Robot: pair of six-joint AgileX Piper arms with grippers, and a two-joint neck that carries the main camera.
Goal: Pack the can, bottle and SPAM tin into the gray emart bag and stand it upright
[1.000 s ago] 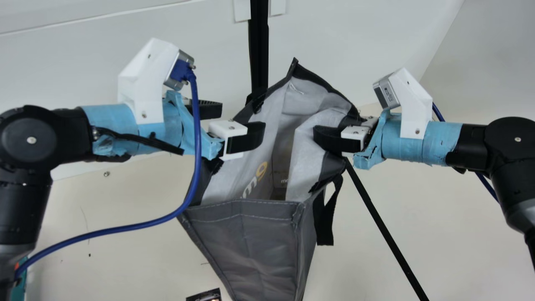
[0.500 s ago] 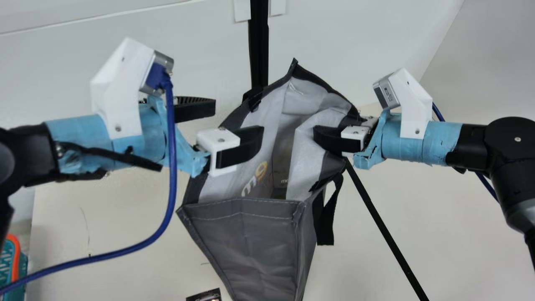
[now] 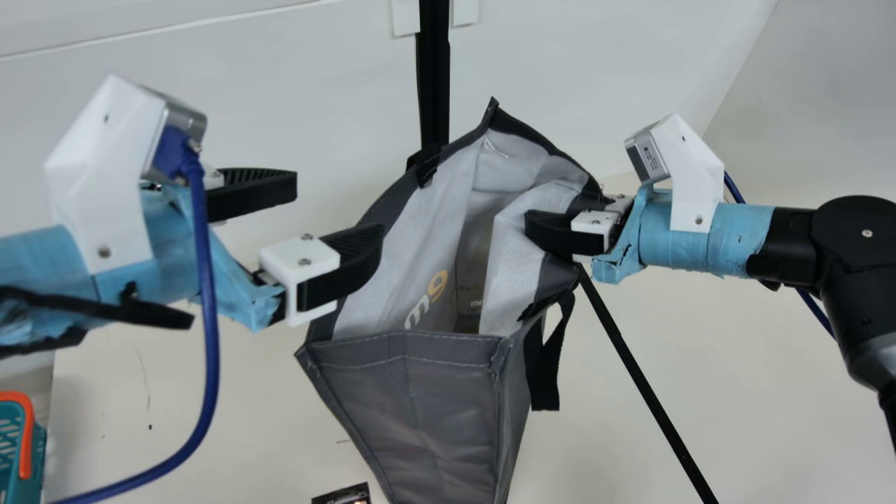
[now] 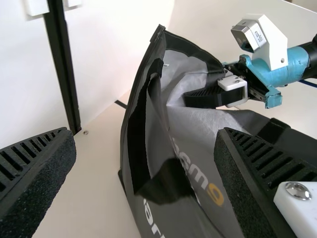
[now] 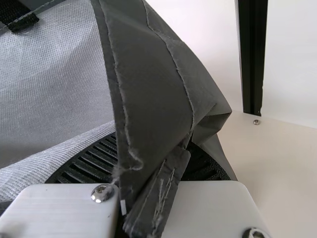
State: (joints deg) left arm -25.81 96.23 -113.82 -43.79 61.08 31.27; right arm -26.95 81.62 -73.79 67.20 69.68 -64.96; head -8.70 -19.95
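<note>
Retreating from bag (image 3: 434, 406): left tool (image 3: 339, 208)

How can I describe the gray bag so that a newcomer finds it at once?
Look at the cream table, between the two arms. The open bag is there, its rim pinched in the right tool. Unlike the teal container with orange trim, it is gray fabric.
</note>
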